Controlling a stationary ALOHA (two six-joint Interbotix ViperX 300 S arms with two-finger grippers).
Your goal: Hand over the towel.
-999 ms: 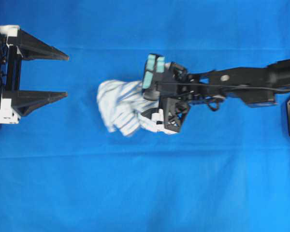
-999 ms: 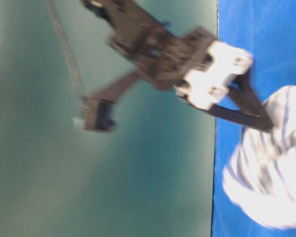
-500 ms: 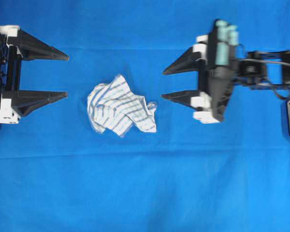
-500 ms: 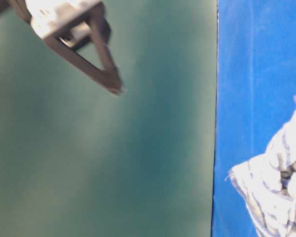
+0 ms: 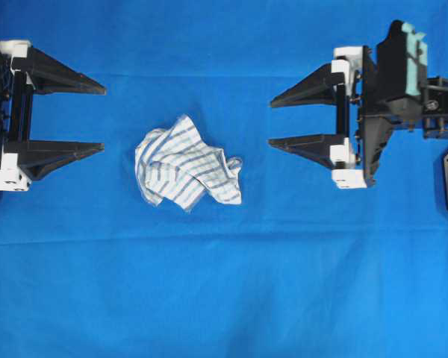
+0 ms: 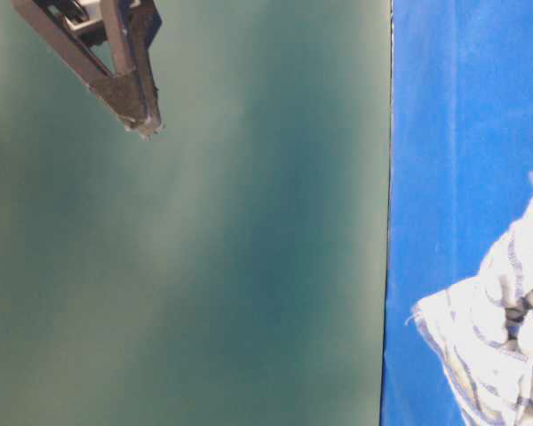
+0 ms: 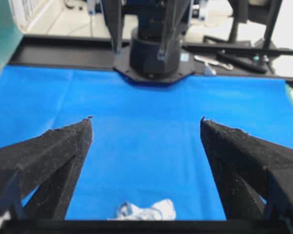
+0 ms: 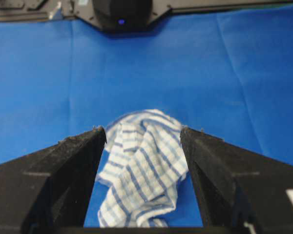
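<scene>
Overhead view: towel (image 5: 185, 170) lies crumpled on the blue table covering (image 5: 224, 298), a little left of centre, touching neither gripper. Left gripper (image 5: 104, 117) sits at 9 o'clock from the cloth, jaws spread wide, tips pointing at it, near but apart. Right gripper (image 5: 271, 124) sits at 3 o'clock, jaws also spread, empty, about as far off as the left.

Right wrist view: towel (image 8: 143, 163) shows framed between the spread fingers (image 8: 63, 180), lying ahead on the covering, not pinched. Left wrist view: only a scrap of towel (image 7: 145, 211) at 6 o'clock of frame, low between the fingers (image 7: 53, 161).

Table-level view: towel (image 6: 493, 346) bunched at 4 o'clock of frame, one gripper tip high at 11 o'clock, which arm unclear.

Risks, as judgement: cloth is loose and lumpy, so a shallow pinch may catch only a top fold and it slips out on the lift. A low approach may snag the table covering along with it. For the pass, if the giving jaws release before the other grips, towel drops. Hanging folds may hide the grasp point from the receiving arm
</scene>
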